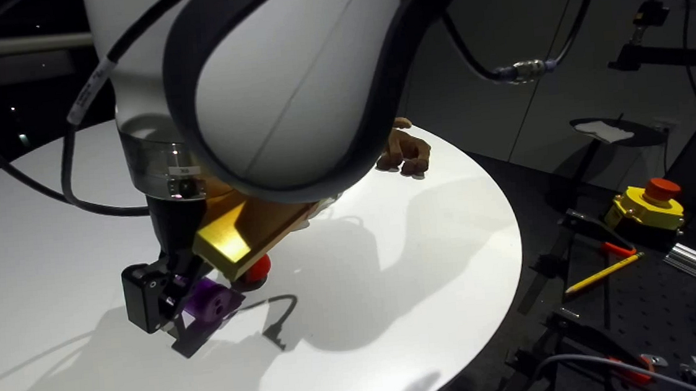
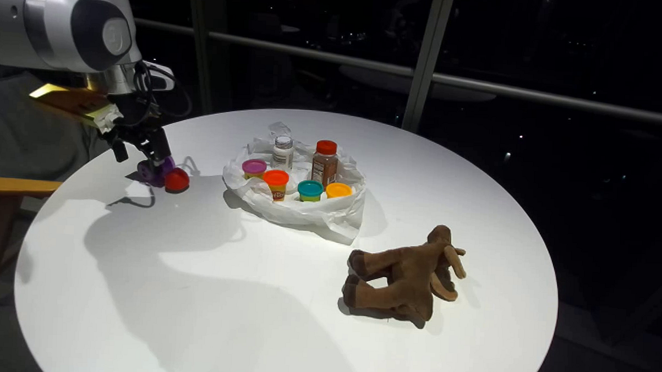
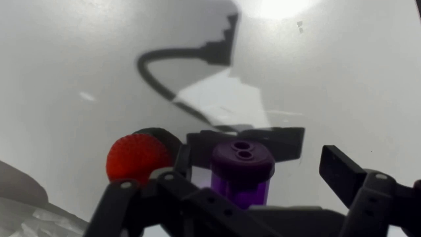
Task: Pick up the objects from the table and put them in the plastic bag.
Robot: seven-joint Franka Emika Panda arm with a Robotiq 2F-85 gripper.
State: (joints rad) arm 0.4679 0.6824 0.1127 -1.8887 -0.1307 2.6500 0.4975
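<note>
1. The purple object [image 3: 243, 168] was on the tabletop [image 2: 468, 345], between the fingers [image 3: 342, 172] of the hand [image 3: 262, 166].
2. The hand was released: a gap was visible on both sides of this object.
3. Just outside one finger lay the ball [image 3: 136, 158], of red colour.
4. Farther, the bag [image 2: 286, 212] contained four tubs [image 2: 310, 192] and two bottles [image 2: 325, 168].
5. Farther still lay the toy [image 2: 413, 271].

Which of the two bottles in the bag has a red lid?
The reddish-brown bottle, in an exterior view to the right of the white bottle, whose cap is pale, not red.
</note>
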